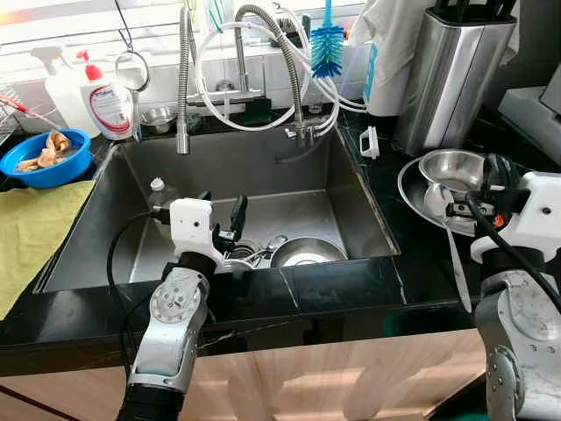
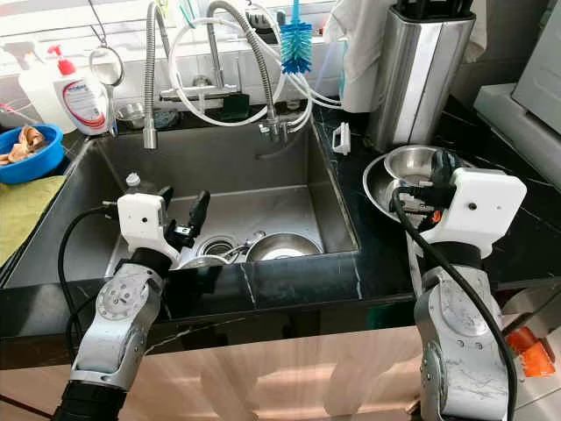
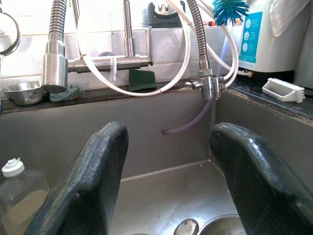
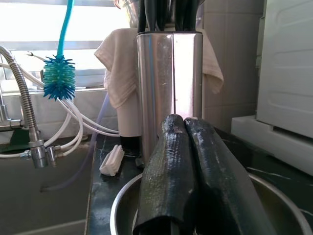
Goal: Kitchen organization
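Steel bowls: one [image 1: 307,253] in sink, two [image 1: 451,169] beside it; left hand [image 1: 223,219] apart, right hand [image 4: 195,176] together.

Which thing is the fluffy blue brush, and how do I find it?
Start at the big steel sink and look up to the taps behind it. The bottle brush hangs bristles-down by the window, just right of the curved spring faucet. Among the grey metal and white hoses, nothing else has a turquoise bristle head.

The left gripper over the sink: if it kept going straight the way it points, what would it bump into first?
Probably the sink's back wall, below the faucet pipe. The left gripper, fingers open, has nothing nearer between them, though depth is uncertain.
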